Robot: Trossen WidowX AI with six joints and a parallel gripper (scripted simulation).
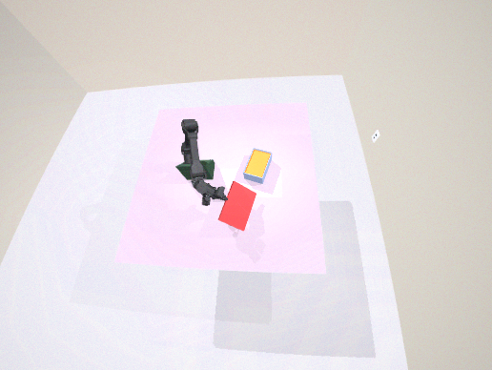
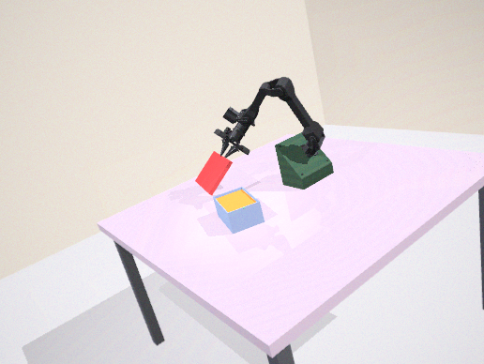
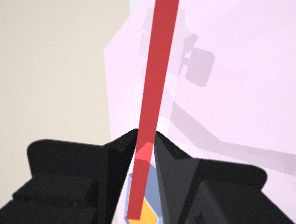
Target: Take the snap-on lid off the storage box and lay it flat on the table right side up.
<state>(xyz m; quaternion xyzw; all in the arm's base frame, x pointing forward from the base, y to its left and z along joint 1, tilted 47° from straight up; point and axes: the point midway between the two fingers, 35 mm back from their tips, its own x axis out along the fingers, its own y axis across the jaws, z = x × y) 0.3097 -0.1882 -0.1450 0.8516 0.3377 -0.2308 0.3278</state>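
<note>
My gripper [image 1: 224,195] [image 2: 231,152] [image 3: 146,133] is shut on one edge of the flat red lid [image 1: 237,205] [image 2: 213,173] [image 3: 156,75]. The lid hangs tilted in the air, off the box and above the table. In the wrist view I see the lid edge-on between my two dark fingers. The light blue storage box [image 1: 257,177] [image 2: 240,215] [image 3: 154,192] stands open on the pink table [image 1: 167,238] [image 2: 352,211], and its orange inside [image 1: 257,162] [image 2: 234,200] [image 3: 146,214] shows. The lid is beside the box, nearer the table's edge.
The arm's green base [image 1: 206,168] [image 2: 302,161] stands on the table behind the box. The table's edge [image 2: 178,286] runs well away from the box on the camera side. A grey floor lies below.
</note>
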